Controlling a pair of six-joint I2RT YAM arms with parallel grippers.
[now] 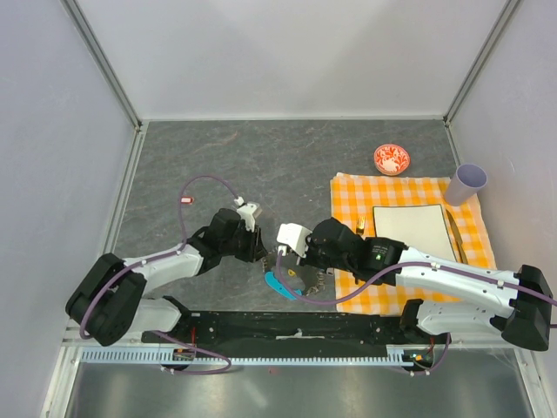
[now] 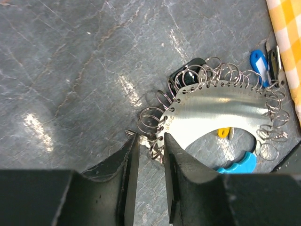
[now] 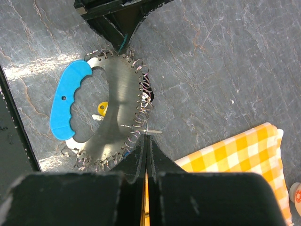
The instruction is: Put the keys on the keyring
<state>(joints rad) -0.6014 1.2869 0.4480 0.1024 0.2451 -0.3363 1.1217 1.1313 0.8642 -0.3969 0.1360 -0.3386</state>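
Observation:
The keyring [image 2: 221, 110] is a shiny metal crescent edged with many small wire rings, with a cyan grip [image 3: 70, 99]; it lies on the grey table between the two arms [image 1: 280, 286]. A black key [image 2: 188, 75], a blue key [image 2: 258, 63] and a yellow tag [image 3: 102, 108] lie at or under it. My left gripper [image 2: 150, 141] is open, its jaws standing on either side of the small rings at the crescent's end. My right gripper [image 3: 146, 136] is shut above the crescent's ringed edge at the opposite side.
An orange checked cloth [image 1: 409, 252] lies right of the keyring and carries a white plate [image 1: 409, 231], a fork [image 1: 359, 226] and a knife [image 1: 456, 235]. A red-and-white bowl [image 1: 392, 159] and a lilac cup [image 1: 468, 181] stand behind it.

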